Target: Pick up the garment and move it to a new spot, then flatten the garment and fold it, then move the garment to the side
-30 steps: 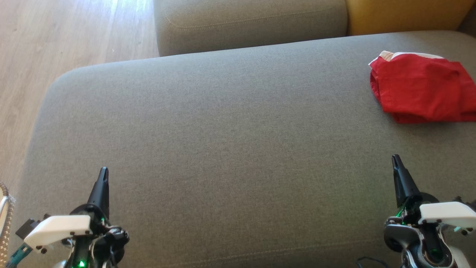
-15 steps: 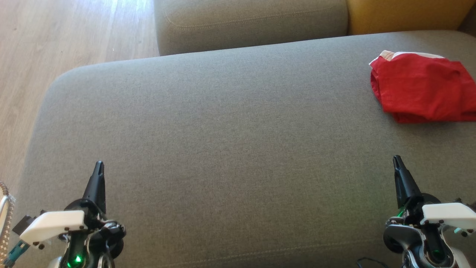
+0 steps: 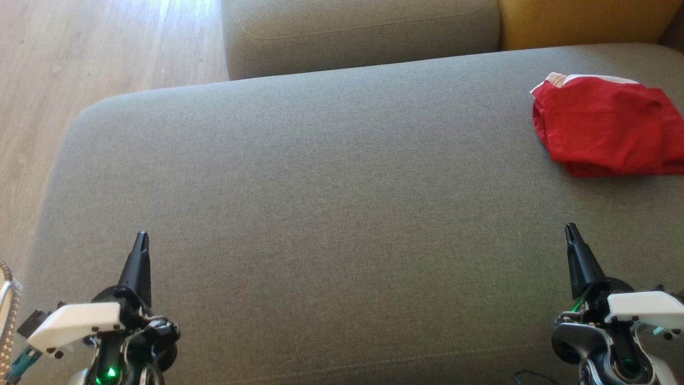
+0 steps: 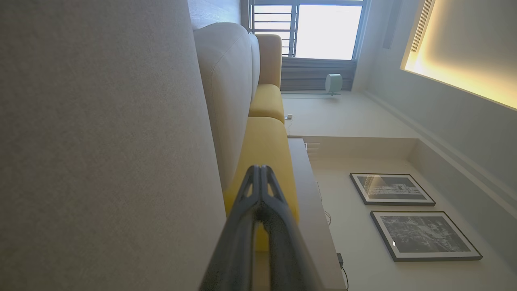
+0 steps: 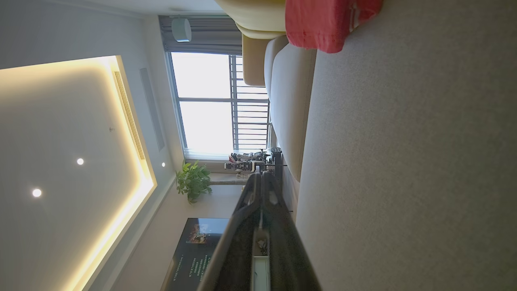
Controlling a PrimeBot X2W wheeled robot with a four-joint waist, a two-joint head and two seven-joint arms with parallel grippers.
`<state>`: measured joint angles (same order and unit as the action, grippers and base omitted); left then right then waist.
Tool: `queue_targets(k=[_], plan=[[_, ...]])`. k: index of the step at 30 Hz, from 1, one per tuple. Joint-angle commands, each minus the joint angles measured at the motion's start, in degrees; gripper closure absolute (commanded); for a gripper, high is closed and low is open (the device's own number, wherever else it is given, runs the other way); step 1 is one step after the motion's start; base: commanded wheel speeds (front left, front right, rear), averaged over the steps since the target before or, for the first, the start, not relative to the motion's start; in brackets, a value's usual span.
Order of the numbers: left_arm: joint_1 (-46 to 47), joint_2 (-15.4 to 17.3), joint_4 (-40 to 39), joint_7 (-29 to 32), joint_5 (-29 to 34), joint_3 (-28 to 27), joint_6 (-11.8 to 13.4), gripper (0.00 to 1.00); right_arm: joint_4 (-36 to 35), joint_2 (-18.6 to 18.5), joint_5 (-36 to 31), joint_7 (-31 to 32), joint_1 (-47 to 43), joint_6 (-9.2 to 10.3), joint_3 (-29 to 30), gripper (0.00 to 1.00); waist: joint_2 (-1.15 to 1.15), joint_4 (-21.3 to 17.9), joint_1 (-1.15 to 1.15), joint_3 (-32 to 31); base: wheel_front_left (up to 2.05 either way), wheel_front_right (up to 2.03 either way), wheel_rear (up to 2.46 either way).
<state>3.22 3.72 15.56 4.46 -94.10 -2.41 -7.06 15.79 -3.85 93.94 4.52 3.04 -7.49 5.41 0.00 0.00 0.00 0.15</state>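
Head view: a grey sofa seat (image 3: 320, 187) spans the frame, with wooden floor (image 3: 107, 48) at 10 o'clock and a yellow cushion (image 3: 577, 21) at 1 o'clock.
Garment: the red garment (image 3: 604, 125), with a white edge at its far side, lies on the seat as a compact layered bundle at 2 o'clock. Its right end is cut off by the frame.
Long axis: roughly 9 to 3 o'clock, so it lies across the seat and not pointing toward the robot.
Left hand: the left hand (image 3: 141, 238) is at 7 o'clock, fingers pressed together into one point and holding nothing.
Right hand: the right hand (image 3: 569, 230) is at 5 o'clock, also closed to a point and empty.
Right wrist view: the garment (image 5: 319, 24) sits at 12 to 1 o'clock, well ahead of the closed tips (image 5: 260, 176).
Bearing: the garment is at about 12 to 1 o'clock from the right hand and well apart from it. From the left hand it is at about 2 o'clock, across nearly the whole seat.
Nearer arm: the right, clearly.
Coming move, as a judgement: the right hand would have to open and reach forward. It would meet the garment's near long edge broadside.
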Motion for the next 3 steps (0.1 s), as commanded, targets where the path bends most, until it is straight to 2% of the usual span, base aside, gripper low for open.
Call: queue_targets(k=[1,3], plan=[[2.9,0.7,-1.5,0.3,0.1,-2.0,-0.4,1.0,-1.8,-0.5,-0.1,0.3,3.1,0.0,-0.9,1.0,0.0,0.0,0.0,0.0,0.0,0.0,0.0],[2.9,0.7,-1.5,0.3,0.2,-2.0,-0.4,1.0,-1.8,-0.5,-0.1,0.4,3.1,0.0,-0.9,1.0,0.0,0.0,0.0,0.0,0.0,0.0,0.0]])
